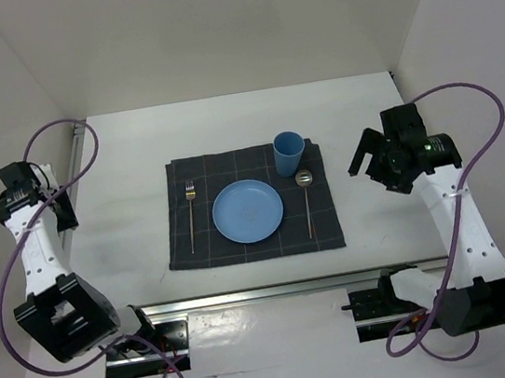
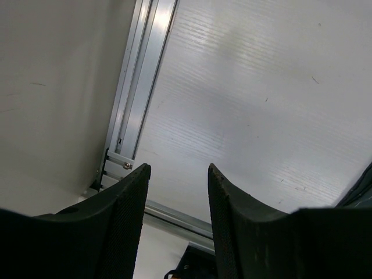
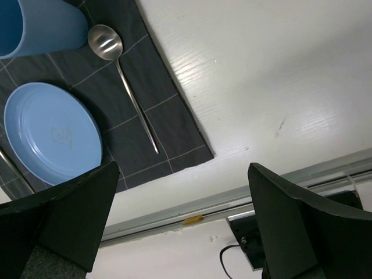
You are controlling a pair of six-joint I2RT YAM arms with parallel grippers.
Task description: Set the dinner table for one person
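Note:
On the white dinner table lies a dark grey checked cloth. On it sit a blue plate, a fork to its left, a spoon to its right and a blue cup behind the spoon. The right wrist view shows the plate, spoon, cup and cloth. My left gripper is open and empty at the table's left rail, fingertips over bare tabletop. My right gripper is open wide and empty, raised to the right of the cloth.
A metal rail runs along the near table edge, another rail along the left edge. White walls enclose the table on three sides. The arm bases and purple cables sit at the near edge.

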